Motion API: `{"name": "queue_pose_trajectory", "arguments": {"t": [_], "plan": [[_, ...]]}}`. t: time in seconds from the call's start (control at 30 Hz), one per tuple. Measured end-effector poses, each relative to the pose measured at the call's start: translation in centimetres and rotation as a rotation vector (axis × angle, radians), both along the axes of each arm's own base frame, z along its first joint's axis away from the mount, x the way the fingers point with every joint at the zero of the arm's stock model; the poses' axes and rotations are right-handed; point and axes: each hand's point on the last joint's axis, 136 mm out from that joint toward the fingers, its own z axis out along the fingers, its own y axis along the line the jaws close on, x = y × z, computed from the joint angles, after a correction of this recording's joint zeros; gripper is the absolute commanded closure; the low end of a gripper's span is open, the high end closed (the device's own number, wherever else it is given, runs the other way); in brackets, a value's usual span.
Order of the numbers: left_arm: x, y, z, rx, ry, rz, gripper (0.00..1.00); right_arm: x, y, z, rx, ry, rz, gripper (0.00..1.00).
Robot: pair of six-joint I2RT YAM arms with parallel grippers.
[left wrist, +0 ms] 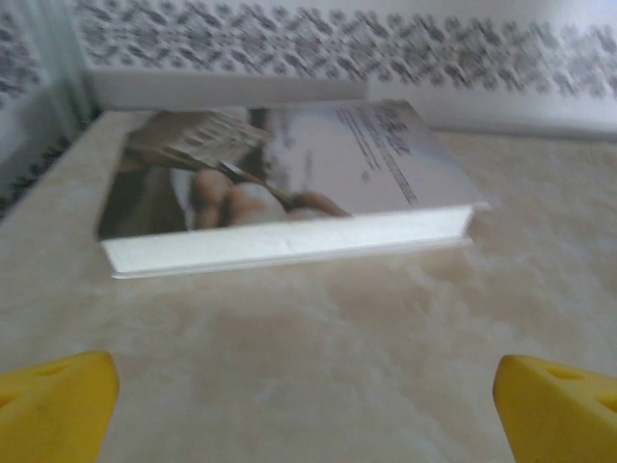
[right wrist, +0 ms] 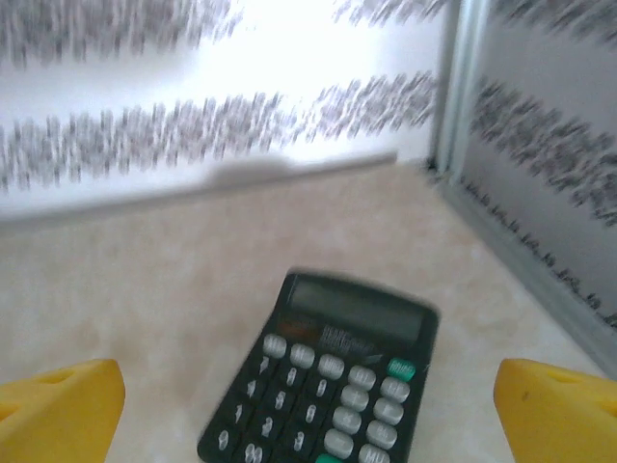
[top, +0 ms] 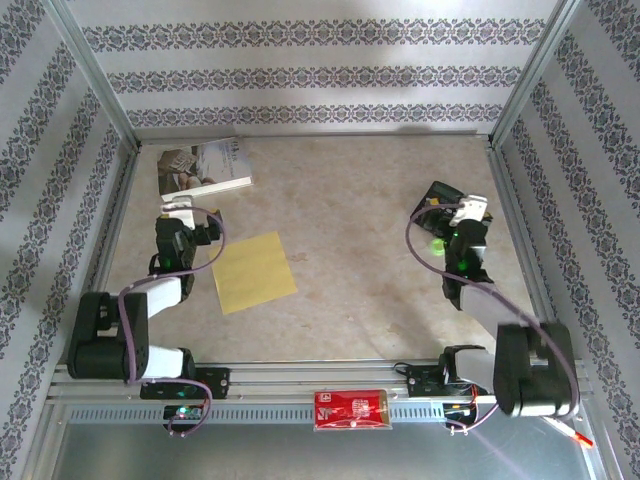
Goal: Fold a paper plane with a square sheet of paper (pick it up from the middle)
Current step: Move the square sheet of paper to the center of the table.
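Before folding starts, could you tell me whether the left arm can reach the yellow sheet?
Probably yes: the yellow sheet lies flat close beside the left claw, with nothing on it or between them. The open claw faces the book, so it must turn first.

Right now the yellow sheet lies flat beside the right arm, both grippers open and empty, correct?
No. The top external view shows the square sheet of paper flat beside the left gripper, not the right arm. The right gripper, like the left, is open and empty.
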Motion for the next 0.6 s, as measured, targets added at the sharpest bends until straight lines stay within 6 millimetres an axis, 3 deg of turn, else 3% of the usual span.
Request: {"name": "queue_pose_trajectory", "arguments": {"t": [0.13,0.2,0.3,0.37,0.43,0.5,0.6], "plan": [[-0.1,0.7,3.6,-0.093,-0.027,0.063,0.0,-2.2,-1.5,2.9,0.099,-0.052,-0.056,0.02],[-0.3,0.1,4.9,-0.163,-0.035,0.044,0.01,-2.6,-0.8,3.2,0.158,-0.039,-0.023,0.02],[-0.4,-1.7,5.1,-0.302,-0.008,-0.016,0.08,-2.3,1.3,2.9,0.237,0.024,0.059,0.02],[-0.6,-3.2,4.4,-0.384,0.041,-0.047,0.09,-1.8,3.7,2.4,0.276,0.086,0.135,0.02],[-1.0,-6.0,3.5,-0.423,0.122,-0.097,0.08,-1.5,7.3,1.8,0.293,0.153,0.232,0.02],[-1.7,-10.2,3.0,-0.408,0.22,-0.177,0.07,-1.5,11.8,0.8,0.281,0.245,0.356,0.02],[-2.6,-14.9,3.3,-0.351,0.315,-0.268,0.07,-1.9,17.0,-0.4,0.211,0.395,0.495,0.02]]}}
